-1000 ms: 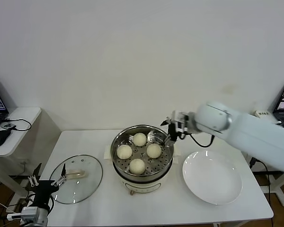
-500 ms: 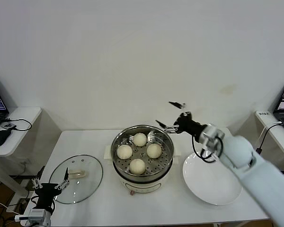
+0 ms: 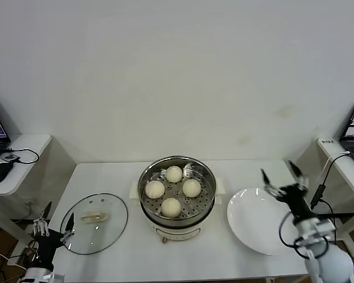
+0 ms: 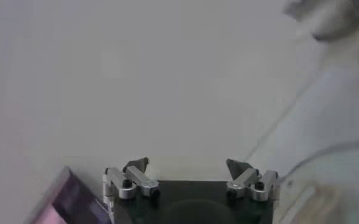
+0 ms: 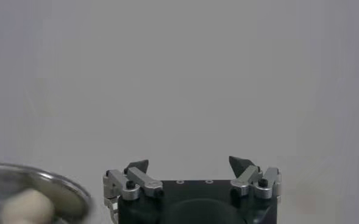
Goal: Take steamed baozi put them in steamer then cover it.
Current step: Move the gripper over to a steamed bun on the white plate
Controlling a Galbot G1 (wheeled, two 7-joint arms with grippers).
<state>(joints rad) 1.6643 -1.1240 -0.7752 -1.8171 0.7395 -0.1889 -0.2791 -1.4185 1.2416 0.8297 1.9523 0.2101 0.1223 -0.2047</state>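
Jaws gape on both the right gripper [image 3: 284,178], above the plate's [image 3: 248,233] far rim, and the left gripper [image 3: 53,219], beside the cover [image 3: 109,227].

Four baozi [image 3: 173,189] fill steamer [image 3: 177,212]; cover [image 3: 95,223] lies beside.

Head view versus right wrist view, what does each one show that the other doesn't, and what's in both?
Only the head view shows the cover lying flat on the table left of the steamer, the white plate, all four steamed baozi on the tray, and the left tool, open by the table's left corner.

Only the right wrist view adds nothing but blank wall.

Both show the open right tool, the steamer's rim and a baozi.
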